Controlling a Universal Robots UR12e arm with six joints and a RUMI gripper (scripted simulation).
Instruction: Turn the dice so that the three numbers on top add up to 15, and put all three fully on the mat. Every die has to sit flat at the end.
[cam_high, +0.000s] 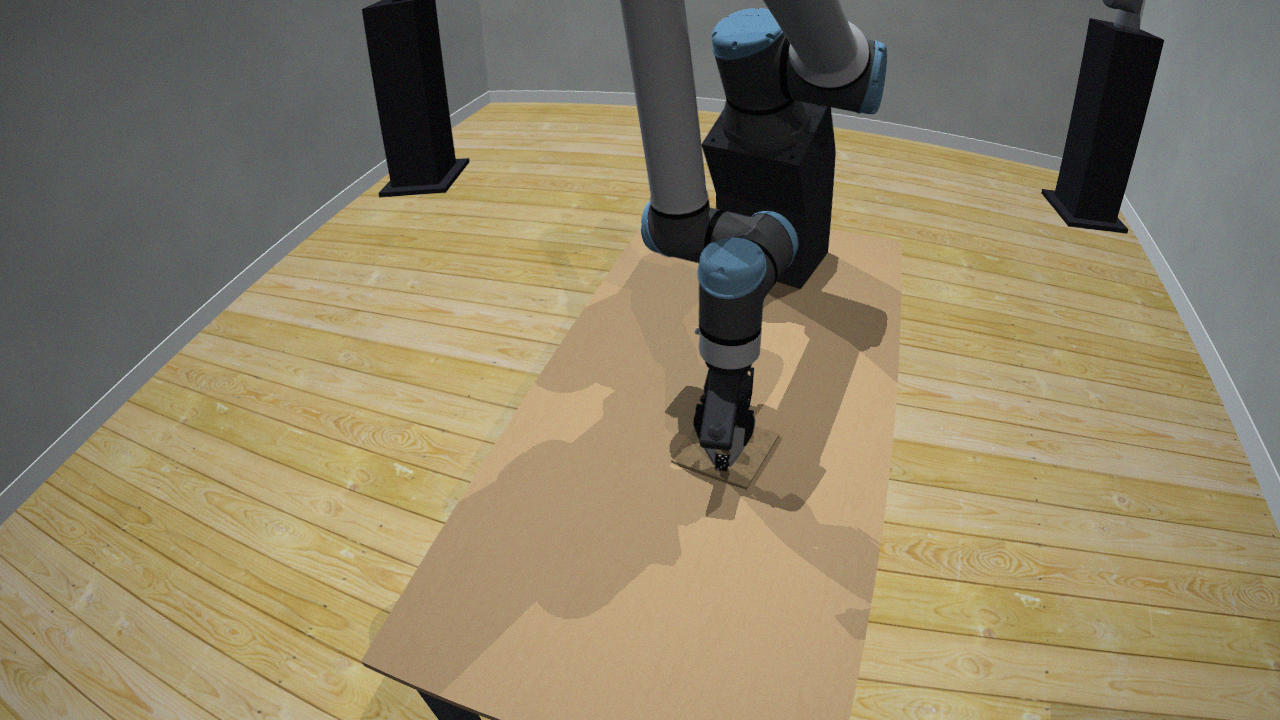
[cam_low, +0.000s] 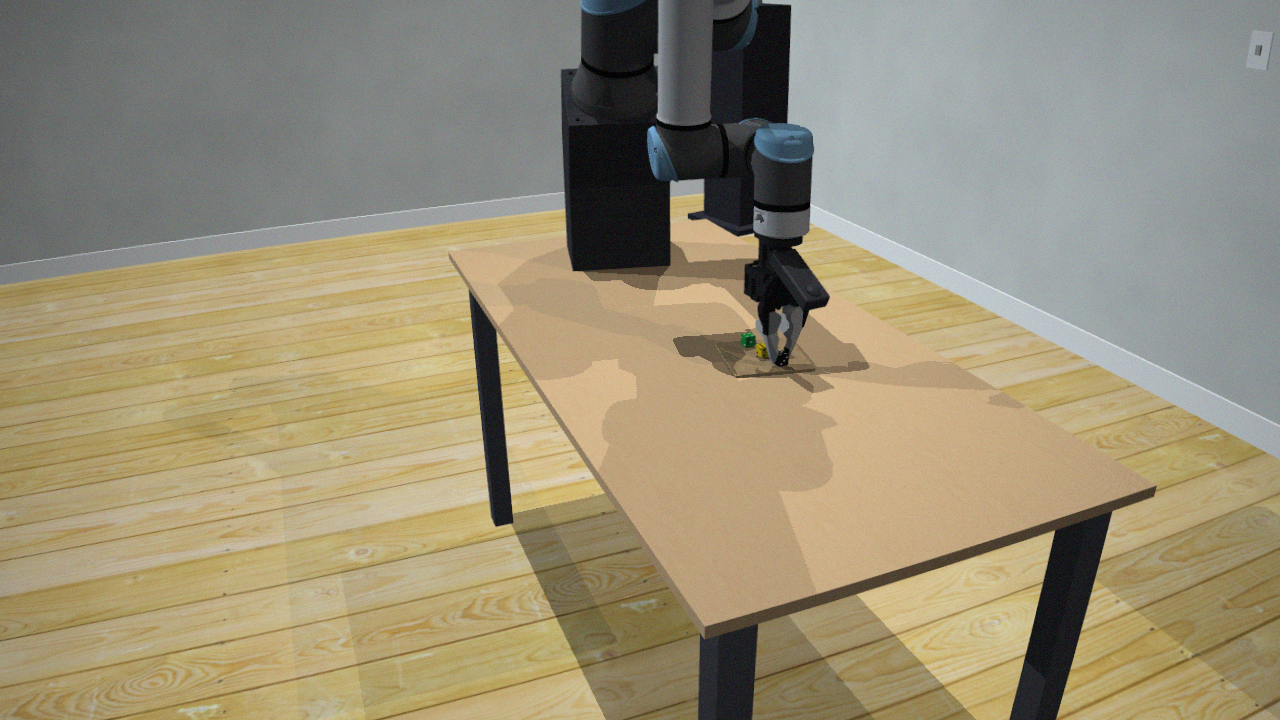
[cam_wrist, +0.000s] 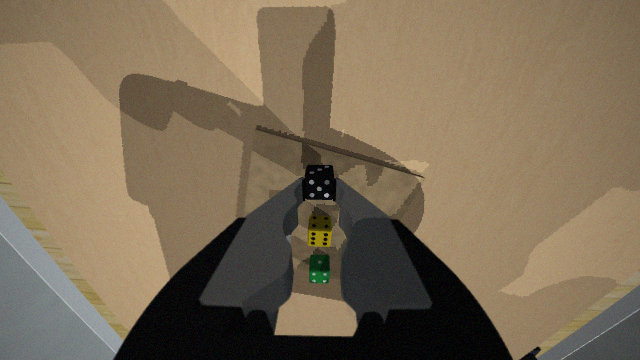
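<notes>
My gripper (cam_high: 722, 460) (cam_low: 781, 356) (cam_wrist: 319, 179) is shut on the black die (cam_high: 721, 463) (cam_low: 783, 360) (cam_wrist: 319, 192). The die is low at the front part of the thin brown mat (cam_high: 760, 454) (cam_low: 750, 368) (cam_wrist: 265, 175); whether it touches the mat I cannot tell. Its upper face seems to show 5. The yellow die (cam_low: 760, 351) (cam_wrist: 319, 237) sits just behind it on the mat, 6 on top. The green die (cam_low: 748, 340) (cam_wrist: 319, 275) sits farther back near the mat's rear edge, 4 on top; whether fully on the mat is unclear. Both are hidden in the top view.
The three dice stand in a row towards the robot's black pedestal (cam_high: 769, 179) (cam_low: 617, 197), with small gaps. The arm's shadows cover much of the mat and the table (cam_high: 760, 608) (cam_low: 939, 465).
</notes>
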